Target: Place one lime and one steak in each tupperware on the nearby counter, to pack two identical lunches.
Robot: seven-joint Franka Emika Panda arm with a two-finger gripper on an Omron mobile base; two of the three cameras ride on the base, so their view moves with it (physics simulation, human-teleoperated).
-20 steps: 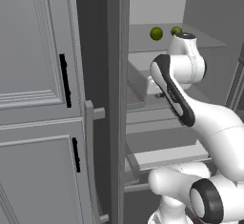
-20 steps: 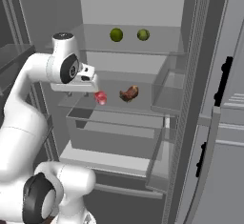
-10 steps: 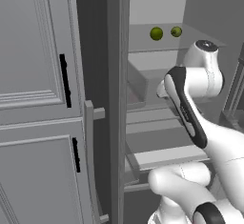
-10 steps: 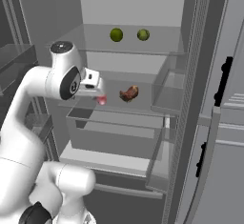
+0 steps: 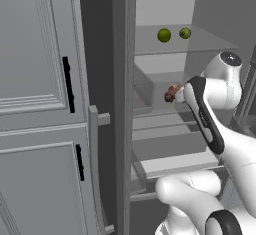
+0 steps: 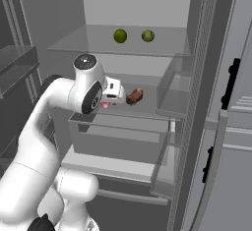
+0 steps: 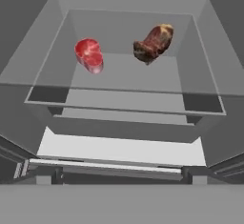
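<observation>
Inside the open fridge: the two limes (image 6: 120, 36) (image 6: 147, 36) sat side by side on the glass upper shelf (image 6: 88, 45), well apart from the meat below, likely stored there as produce.
Steak, brown: the steak (image 7: 153, 43) lay on the glass shelf (image 7: 209, 104) one level down; the same piece showed just beside the hand in the right base view (image 6: 134, 96).
Steak, red: a second, redder piece (image 7: 89, 55) lay on the same shelf, apart from the brown one.
Why there: both meats were kept on the open shelf, so either could be lifted straight off it.
Arm pose: the arm (image 6: 47, 107) rose from the base, bent at the elbow and reached forward at the height of the middle shelf, the hand (image 6: 112, 91) pointing toward the steaks on it.
Claw: I cannot tell whether the gripper was wide or narrow; it appeared to hold nothing.
Step, as judged: approach toward a steak; no grasp made yet.
</observation>
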